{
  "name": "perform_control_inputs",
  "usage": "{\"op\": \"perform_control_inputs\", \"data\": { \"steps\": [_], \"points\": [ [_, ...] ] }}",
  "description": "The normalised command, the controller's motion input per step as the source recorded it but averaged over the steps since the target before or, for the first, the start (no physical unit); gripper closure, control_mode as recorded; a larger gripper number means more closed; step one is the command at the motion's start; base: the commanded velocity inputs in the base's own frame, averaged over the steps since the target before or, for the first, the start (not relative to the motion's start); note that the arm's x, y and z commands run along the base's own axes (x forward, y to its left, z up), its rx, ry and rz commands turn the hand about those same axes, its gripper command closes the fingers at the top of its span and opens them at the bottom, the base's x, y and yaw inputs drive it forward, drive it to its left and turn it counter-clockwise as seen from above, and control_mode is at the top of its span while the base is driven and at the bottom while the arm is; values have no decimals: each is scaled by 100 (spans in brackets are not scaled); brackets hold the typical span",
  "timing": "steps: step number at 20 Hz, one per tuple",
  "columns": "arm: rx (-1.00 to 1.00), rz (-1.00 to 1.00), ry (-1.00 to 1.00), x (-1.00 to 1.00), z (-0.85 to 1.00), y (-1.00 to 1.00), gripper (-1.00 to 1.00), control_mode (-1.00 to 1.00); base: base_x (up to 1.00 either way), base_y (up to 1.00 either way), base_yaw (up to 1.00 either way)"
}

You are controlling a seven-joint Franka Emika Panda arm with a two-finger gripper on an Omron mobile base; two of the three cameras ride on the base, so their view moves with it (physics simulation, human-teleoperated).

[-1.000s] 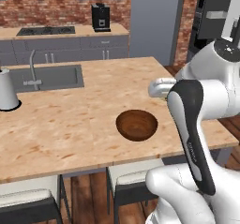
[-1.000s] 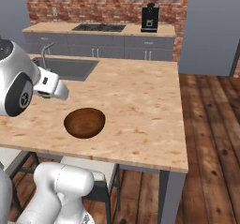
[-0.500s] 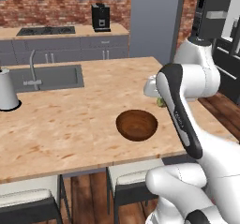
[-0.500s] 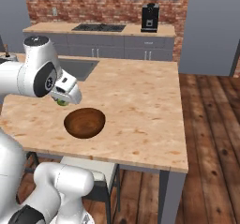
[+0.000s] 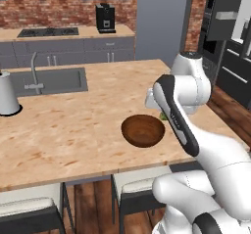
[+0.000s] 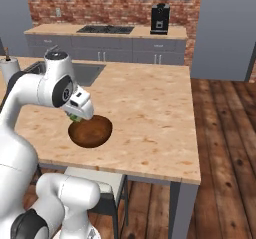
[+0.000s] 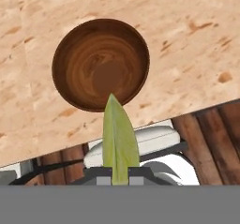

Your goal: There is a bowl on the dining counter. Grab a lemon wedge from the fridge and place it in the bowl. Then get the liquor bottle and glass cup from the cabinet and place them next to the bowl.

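While base views hide it, jaws pinch lemon wedge (image 7: pixel 119 141).

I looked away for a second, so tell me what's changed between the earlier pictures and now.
The arm has swung in over the dining counter, bringing the gripper from off to the side to the rim of the brown bowl. It stays shut on the lemon wedge, not yet released. The bowl, the sink and the counter are unmoved.

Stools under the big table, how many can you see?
2. One stool is tucked under the near edge of the dining counter toward the sink side; the other stool sits below the bowl, partly behind the robot's body. More may be hidden.
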Motion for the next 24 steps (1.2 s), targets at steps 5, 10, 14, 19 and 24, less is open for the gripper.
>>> {"op": "perform_control_inputs", "data": {
  "steps": [5, 10, 14, 19, 24],
  "points": [
    [0, -9, 0, 50, -40, 0, 100, -100, 0, 0, 0],
    [0, -10, 0, 58, -35, 2, 100, -100, 0, 0, 0],
    [0, -11, 0, 54, -33, 8, 100, -100, 0, 0, 0],
    [0, -12, 0, 50, -34, 10, 100, -100, 0, 0, 0],
    [0, -11, 0, 32, -37, 4, 100, -100, 0, 0, 0]
  ]
}}
